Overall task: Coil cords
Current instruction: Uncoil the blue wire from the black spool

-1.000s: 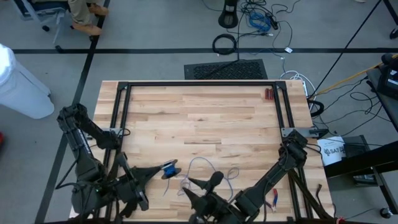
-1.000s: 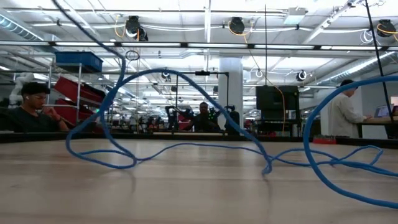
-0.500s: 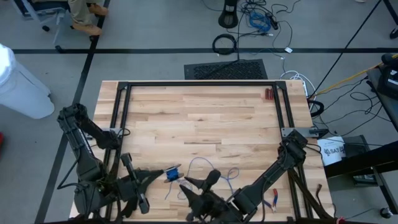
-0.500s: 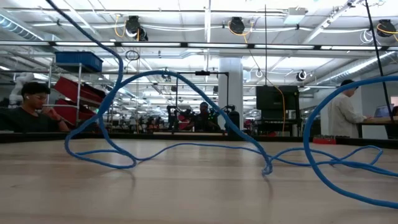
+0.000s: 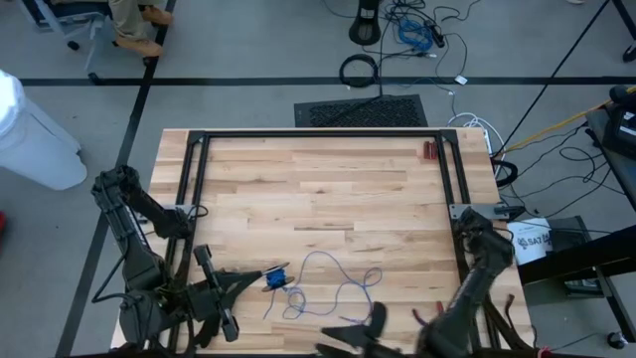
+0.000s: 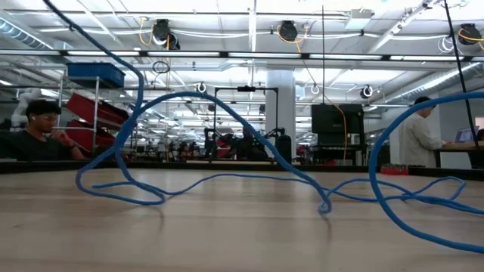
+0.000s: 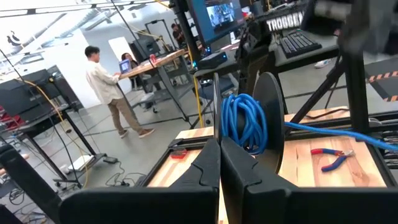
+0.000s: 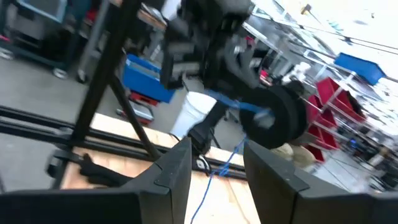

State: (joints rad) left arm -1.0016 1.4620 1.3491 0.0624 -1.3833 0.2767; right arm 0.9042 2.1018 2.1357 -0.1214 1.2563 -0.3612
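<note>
Since the earlier high view, the right arm has pulled back from the cord toward the table's near edge, while the left arm has stayed put.

From the high view, the left gripper (image 5: 260,279) sits at the near left of the table (image 5: 318,189), clenched on a small dark spool (image 5: 276,278) wound with blue cord. The loose cord (image 5: 333,283) trails from the spool in uneven loops across the near middle of the table. The right gripper (image 5: 348,333) lies at the very near edge, clear of the cord. Red-handled pliers (image 5: 438,314) lie beside the right arm.

In the low view, the blue cord (image 6: 227,143) arches up off the wood and falls again, with more loops at the right; people sit and stand in the room behind.

The left wrist view shows its dark fingers (image 7: 208,165) pressed together, with the spool (image 7: 267,118) and its blue coil (image 7: 242,121) just ahead of them, and the pliers (image 7: 333,158) on the table beyond.

The right wrist view shows its two fingers (image 8: 171,168) spread apart with nothing between; farther off, somewhat blurred, what seems to be the spool (image 8: 280,115) hangs in the other arm's grip, cord (image 8: 214,174) dangling from it.
</note>
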